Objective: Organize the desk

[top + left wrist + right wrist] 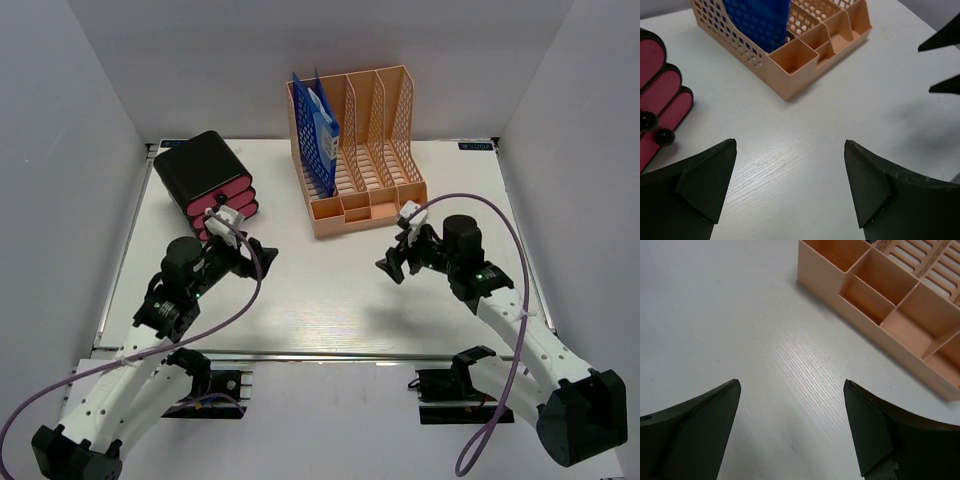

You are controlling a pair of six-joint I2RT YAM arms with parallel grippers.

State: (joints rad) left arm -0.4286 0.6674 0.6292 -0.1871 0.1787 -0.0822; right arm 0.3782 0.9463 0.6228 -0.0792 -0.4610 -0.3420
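1. We see the desk (330, 310) as a white tabletop that fills the middle of the overhead view, with a metal rail along its near edge, just ahead of the two arm bases
2. The left gripper (258, 256) hangs over the left part of the desk, pointing toward the centre; in its wrist view its two dark fingers (705, 185) stand spread wide, and we see only bare white surface between them
3. The right gripper (396, 268) hangs over the right part of the desk, pointing toward the left one, the two well apart; its fingers (695, 425) are also spread wide over bare desk, pinching nothing
4. A peach file rack (365, 150) stands on the far middle of the desk, with tall mesh dividers at the back and small open compartments along its front edge
5. A blue folder (322, 135) stands upright in the leftmost slot of the rack
6. A black drawer box (200, 170) with pink drawer fronts sits at the far left corner of the desk, turned at an angle; the left wrist view shows round black knobs on the pink fronts
7. The left gripper is near the front of the drawer box, and the right gripper is near the front right corner of the rack; we cannot tell any contact with either
8. A purple cable (245, 305) loops along each arm
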